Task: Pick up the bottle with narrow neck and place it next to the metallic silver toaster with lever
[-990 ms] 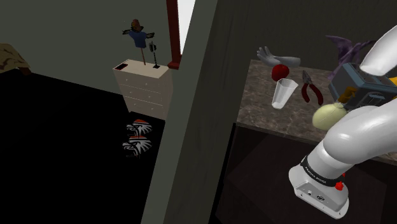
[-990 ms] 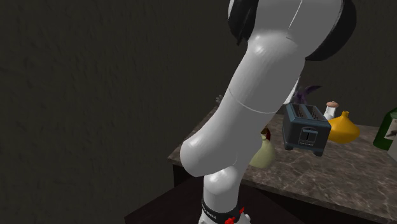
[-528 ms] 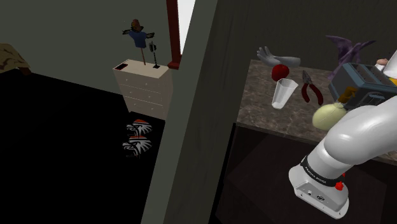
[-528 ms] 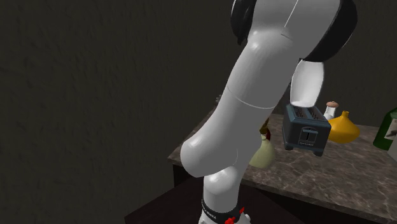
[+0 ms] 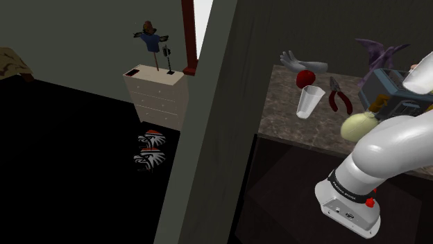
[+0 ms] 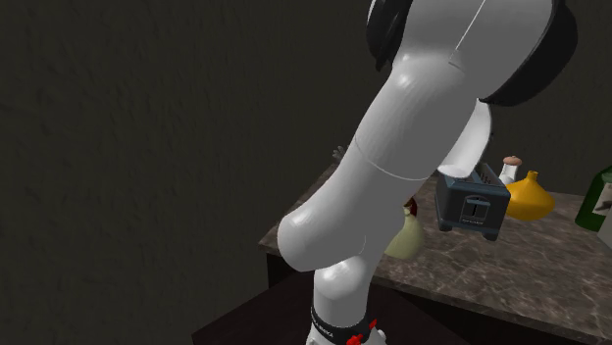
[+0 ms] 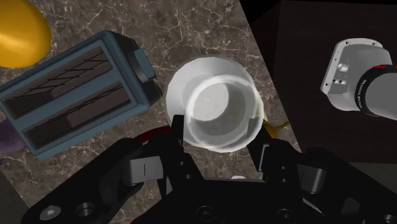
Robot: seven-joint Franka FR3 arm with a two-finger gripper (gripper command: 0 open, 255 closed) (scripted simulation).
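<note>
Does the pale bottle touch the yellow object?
Apart. In the second exterior view the toaster stands between the pale bottle and the yellow object.

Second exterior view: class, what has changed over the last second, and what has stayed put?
The arm leaned toward that view's right and its forearm came down toward the toaster. Nothing was taken hold of. The bottle, toaster and yellow jug stayed put.

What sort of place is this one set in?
Likely a house, with a kitchen-like corner: a dark stone-patterned counter holding a toaster, and a pale dresser farther off.
</note>
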